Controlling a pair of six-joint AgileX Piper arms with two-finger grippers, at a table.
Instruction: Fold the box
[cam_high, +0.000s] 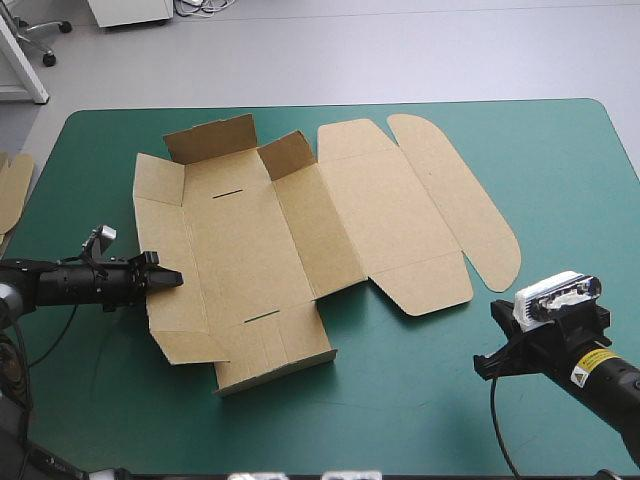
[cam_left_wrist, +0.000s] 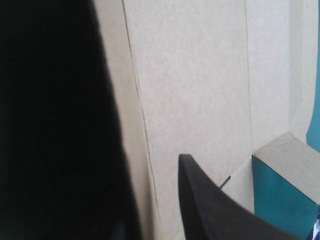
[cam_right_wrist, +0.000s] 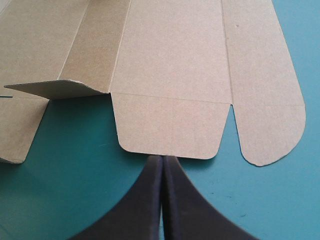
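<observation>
Two pairs of jaws are at the brown box, which lies opened out in the middle of the teal-green tabletop with a few flaps raised. Spare board pokes in at the tabletop's left edge. The left jaws pinch the box's left panel.

From the left wrist, black fingers stand almost together, board between them.

From the right wrist, the right jaws are clenched on nothing, their tip just short of a rounded flap.

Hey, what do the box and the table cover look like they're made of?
The box: brown cardboard, matte; scored creases, cut slots and flaps standing stiffly suggest it. The table cover: teal-green, smooth, slight sheen, perhaps a rubbery or vinyl mat; the material is uncertain.
</observation>
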